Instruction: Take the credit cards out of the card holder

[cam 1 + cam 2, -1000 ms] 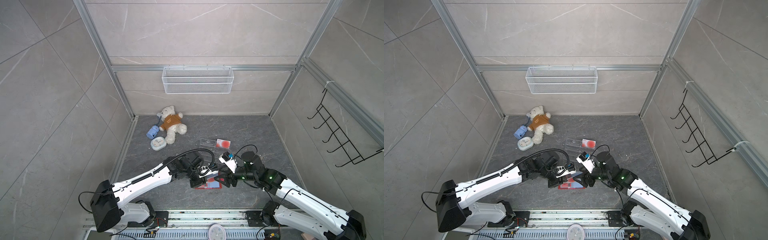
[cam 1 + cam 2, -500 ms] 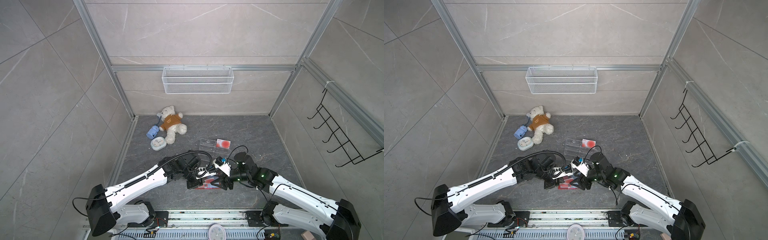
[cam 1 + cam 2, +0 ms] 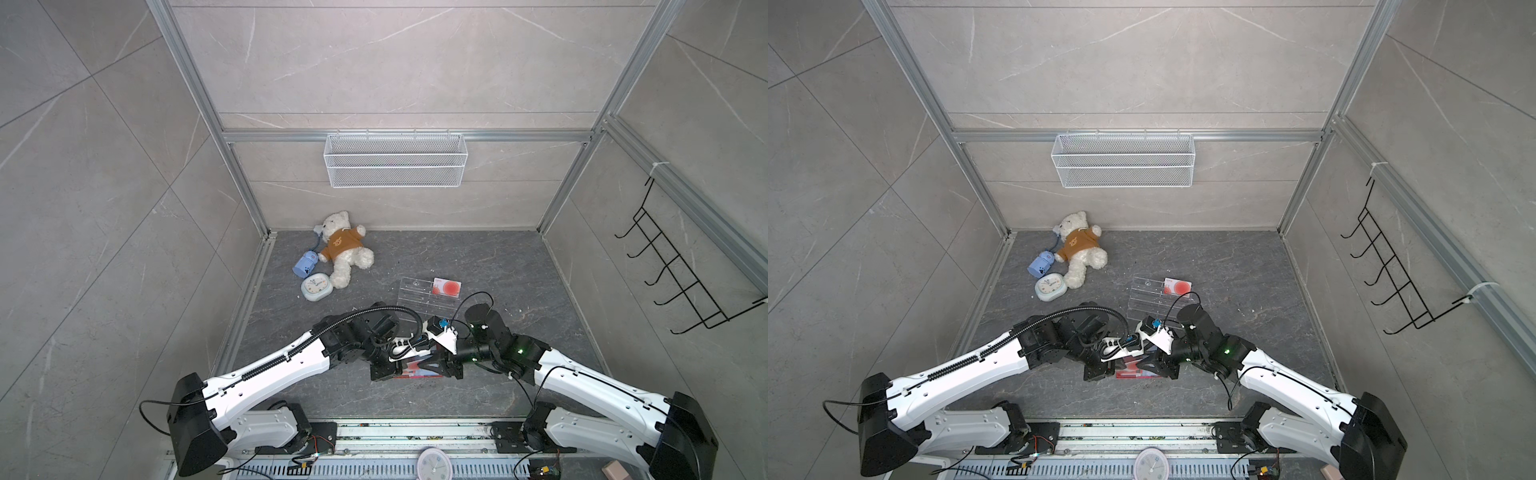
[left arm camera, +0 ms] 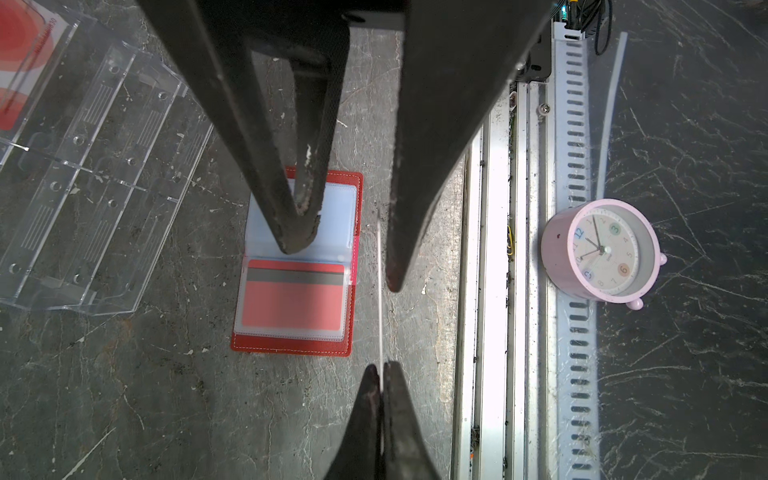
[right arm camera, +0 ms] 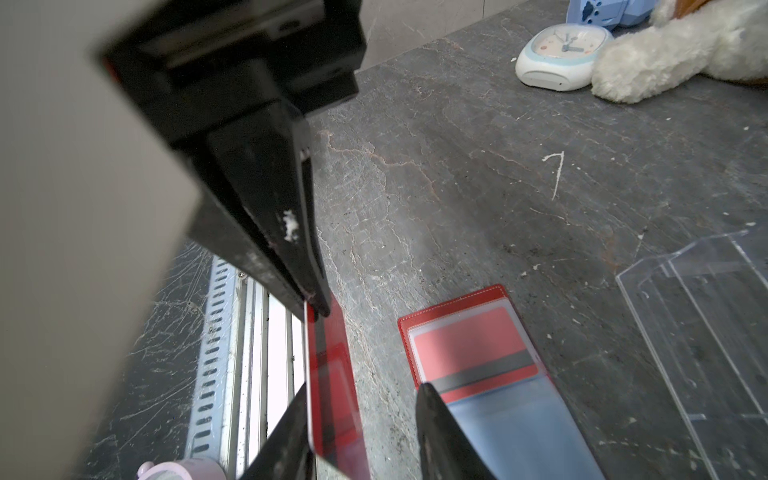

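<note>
Down at the front of the dark stone surface [image 3: 498, 266] the two arms meet nose to nose. The left pincer [image 4: 380, 365] is clenched on a credit card [image 5: 332, 374], pinching it by one end. From the left wrist camera the card shows only as a thin pale line, seen edge-on.

The right pincer [image 5: 362, 390] reaches in from the opposite side with its jaws parted and straddling that same card. One finger sits just beside the card, and the other hangs over the card holder [image 4: 291, 348]. I cannot tell whether the near finger actually touches the card.

The card holder lies open and flat on the surface, just beside the held card on the side away from the metal front rail [image 4: 494, 249]. It has a red cover and a pale blue sleeve [image 4: 343, 216] on one half. A second card [image 4: 295, 303], red with a grey stripe, is tucked in the sleeve on the other half.

A little further back stands a clear plastic rack [image 3: 419, 297] with a third card [image 3: 446, 287] on its far corner, white with a red circle. Well apart, in the back left corner, a teddy bear [image 3: 345, 249] lies next to a pale blue clock [image 3: 316, 287]. A pink clock [image 4: 602, 253] sits beyond the front rail.
</note>
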